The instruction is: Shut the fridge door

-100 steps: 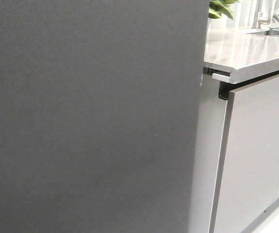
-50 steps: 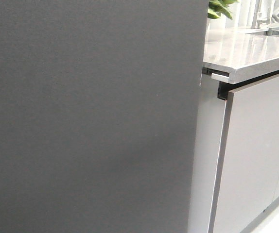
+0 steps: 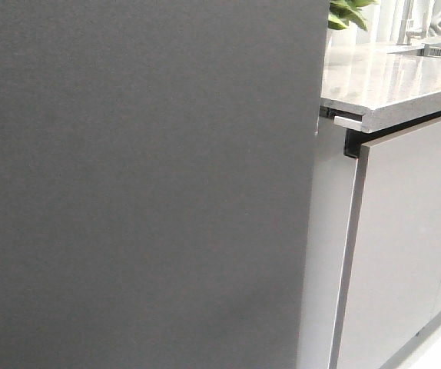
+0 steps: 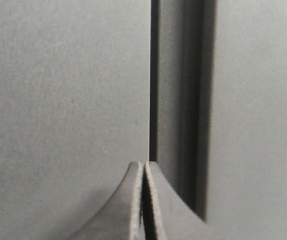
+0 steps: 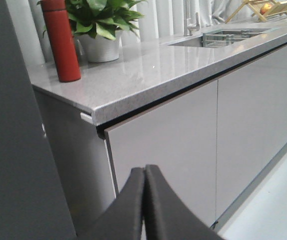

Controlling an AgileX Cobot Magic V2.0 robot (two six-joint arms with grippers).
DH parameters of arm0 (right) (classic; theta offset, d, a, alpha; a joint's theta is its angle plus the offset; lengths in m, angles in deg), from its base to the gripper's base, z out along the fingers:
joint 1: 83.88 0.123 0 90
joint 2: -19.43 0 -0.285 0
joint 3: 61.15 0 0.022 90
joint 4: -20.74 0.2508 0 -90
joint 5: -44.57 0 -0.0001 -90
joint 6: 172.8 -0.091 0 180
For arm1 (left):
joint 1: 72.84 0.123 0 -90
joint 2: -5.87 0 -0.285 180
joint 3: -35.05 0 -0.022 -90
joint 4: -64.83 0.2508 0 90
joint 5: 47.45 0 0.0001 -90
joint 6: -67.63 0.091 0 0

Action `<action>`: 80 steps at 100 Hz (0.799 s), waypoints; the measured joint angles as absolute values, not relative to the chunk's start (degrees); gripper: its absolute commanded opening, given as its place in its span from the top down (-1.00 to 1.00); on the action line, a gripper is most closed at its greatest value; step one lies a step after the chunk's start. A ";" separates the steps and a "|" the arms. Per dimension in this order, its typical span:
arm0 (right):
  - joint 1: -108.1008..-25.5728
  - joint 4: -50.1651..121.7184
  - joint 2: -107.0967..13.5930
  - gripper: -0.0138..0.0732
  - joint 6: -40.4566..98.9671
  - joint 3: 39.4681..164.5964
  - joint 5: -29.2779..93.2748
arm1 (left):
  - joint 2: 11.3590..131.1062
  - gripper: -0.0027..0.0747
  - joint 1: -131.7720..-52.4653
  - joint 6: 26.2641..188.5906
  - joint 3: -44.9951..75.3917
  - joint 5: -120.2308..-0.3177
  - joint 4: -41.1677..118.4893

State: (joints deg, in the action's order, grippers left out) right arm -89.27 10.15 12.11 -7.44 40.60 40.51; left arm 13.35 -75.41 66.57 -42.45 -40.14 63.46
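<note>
The fridge door is a large flat matte dark grey panel that fills the left two thirds of the front view; only its outer face shows. In the left wrist view my left gripper is shut and empty, its tips right at the dark grey panel beside a narrow dark vertical gap. In the right wrist view my right gripper is shut and empty, held in front of a light grey cabinet front, with the dark door's edge to one side. Neither gripper shows in the front view.
A grey stone countertop runs to the right over light grey cabinet fronts. On it stand a red bottle, a potted green plant and a sink. Pale floor lies below the cabinets.
The dark grey door's right edge has stayed practically in place in the front view since the earliest frame; it barely moves in the last half second.
</note>
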 measured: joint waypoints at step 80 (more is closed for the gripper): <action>-89.42 10.18 12.11 0.79 -7.44 40.60 41.98 | 13.35 0.98 -75.41 66.57 -42.45 -40.14 63.46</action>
